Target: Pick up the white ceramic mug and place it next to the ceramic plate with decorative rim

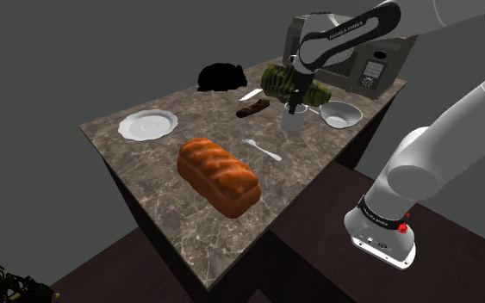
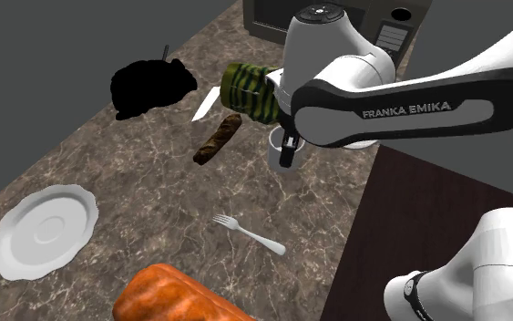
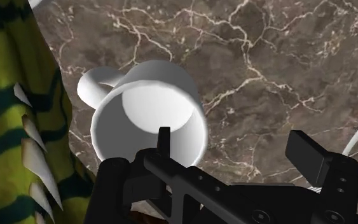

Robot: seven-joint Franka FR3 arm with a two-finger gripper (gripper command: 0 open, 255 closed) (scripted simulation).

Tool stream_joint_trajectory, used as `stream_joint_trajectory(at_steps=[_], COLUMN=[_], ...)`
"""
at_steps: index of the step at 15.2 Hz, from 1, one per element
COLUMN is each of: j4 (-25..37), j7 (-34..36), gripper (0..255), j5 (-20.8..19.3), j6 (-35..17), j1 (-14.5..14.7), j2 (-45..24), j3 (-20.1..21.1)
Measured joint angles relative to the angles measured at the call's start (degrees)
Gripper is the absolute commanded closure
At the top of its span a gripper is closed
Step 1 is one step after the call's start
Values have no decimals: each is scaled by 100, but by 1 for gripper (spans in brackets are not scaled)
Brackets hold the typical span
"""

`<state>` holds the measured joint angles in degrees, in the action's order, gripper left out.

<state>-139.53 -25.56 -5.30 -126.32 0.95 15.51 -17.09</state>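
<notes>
Nearest, low in the middle of the shoulder view, lies the bread loaf (image 1: 219,176). A fork (image 1: 262,151) sits just beyond it, and the scallop-rimmed plate (image 1: 148,125) is off to the left of centre. Farther back, upper right of centre, the white mug (image 1: 294,123) stands upright beside a bowl (image 1: 341,114), with the gripper (image 1: 295,105) hanging right over it. In the wrist view its fingers (image 3: 308,153) are spread apart, one over the mug's rim, clasping nothing. I'd say the grasp is the step in hand. Next it should lower, pinch the mug's wall, then carry it across to the plate.
</notes>
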Motion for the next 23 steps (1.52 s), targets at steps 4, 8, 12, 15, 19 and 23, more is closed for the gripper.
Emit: stream_joint_trajectory(at_steps=[4, 8, 12, 15, 19, 23], j4=[53, -43, -111, -112, -112, -112], j7=[-229, -292, -337, -337, -337, -334], gripper=[0, 0, 0, 0, 255, 255], j5=[178, 253, 307, 312, 312, 315], j6=[-442, -796, -1020, -1035, -1036, -1028], j1=[30, 41, 47, 49, 49, 50], j2=[-493, -729, -879, -891, -892, -883], j3=[-121, -153, -172, -172, -172, -170])
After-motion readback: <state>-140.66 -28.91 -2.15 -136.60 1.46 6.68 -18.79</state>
